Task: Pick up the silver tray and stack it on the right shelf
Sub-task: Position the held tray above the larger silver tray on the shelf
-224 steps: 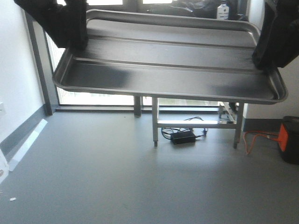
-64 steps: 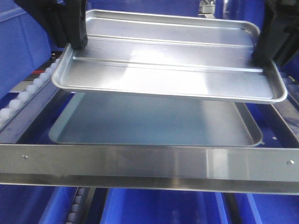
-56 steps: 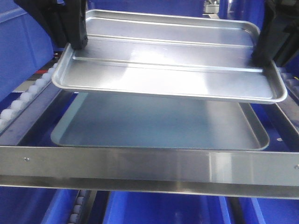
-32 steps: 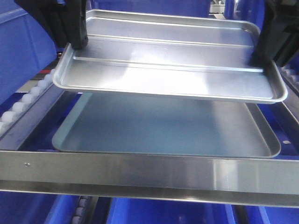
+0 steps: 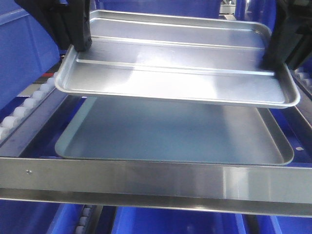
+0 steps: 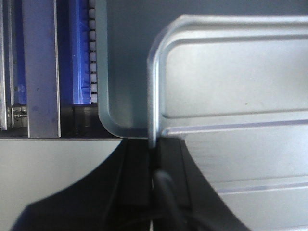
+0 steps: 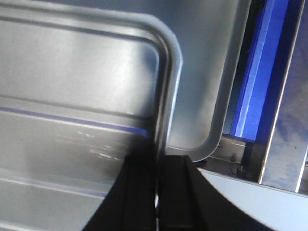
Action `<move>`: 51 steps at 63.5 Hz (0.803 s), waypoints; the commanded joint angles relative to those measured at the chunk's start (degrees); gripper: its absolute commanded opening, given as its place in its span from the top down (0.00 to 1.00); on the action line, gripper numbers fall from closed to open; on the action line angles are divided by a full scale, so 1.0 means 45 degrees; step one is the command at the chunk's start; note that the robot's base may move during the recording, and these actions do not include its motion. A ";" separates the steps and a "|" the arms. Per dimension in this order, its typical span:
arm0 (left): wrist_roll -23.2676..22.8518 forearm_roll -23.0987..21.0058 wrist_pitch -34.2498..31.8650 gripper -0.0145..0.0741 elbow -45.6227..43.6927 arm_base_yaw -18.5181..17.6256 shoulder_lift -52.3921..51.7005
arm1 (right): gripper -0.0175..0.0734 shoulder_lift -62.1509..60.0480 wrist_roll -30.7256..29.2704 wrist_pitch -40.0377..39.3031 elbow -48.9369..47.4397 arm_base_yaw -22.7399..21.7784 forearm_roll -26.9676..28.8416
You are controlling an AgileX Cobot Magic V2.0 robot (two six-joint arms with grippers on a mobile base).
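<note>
Here, seen from the front, the silver tray [image 5: 175,73] hangs in the air, level and lengthwise from left to right, over the right shelf [image 5: 156,183], the worktop in this scene. Its two raised ribs run along the base and catch the light.

The left gripper [image 5: 80,46] is clamped on the short rim at the silver tray's left end. The left wrist view shows its black fingers [image 6: 137,168] pinching the thin metal edge, one on each side. The right gripper [image 5: 270,61] grips the opposite short rim in the same way, and its fingers [image 7: 175,187] are closed narrowly on the edge in the right wrist view.

Below the silver tray a larger, duller grey tray [image 5: 175,134] with a plain base lies flat on the worktop, its near rim just behind the broad brushed-steel edge bar [image 5: 122,178] along the worktop's front edge. The silver tray covers the far part of the grey tray from view.

A rail of small white rollers [image 5: 24,109] runs along the worktop's left edge. Blue bins [image 5: 170,223] show beneath the front edge and behind the left side.
</note>
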 commanded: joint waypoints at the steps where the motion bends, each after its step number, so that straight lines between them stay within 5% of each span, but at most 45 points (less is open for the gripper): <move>1: 0.0165 0.0496 0.0041 0.94 -0.0419 -0.0034 -0.0416 | 0.75 -0.0403 -0.0253 -0.0535 -0.0493 -0.0022 -0.0457; 51: 0.0165 0.0523 -0.0330 0.94 -0.0419 -0.0034 -0.0416 | 0.75 -0.0403 -0.0253 -0.1716 -0.0493 -0.0022 -0.0457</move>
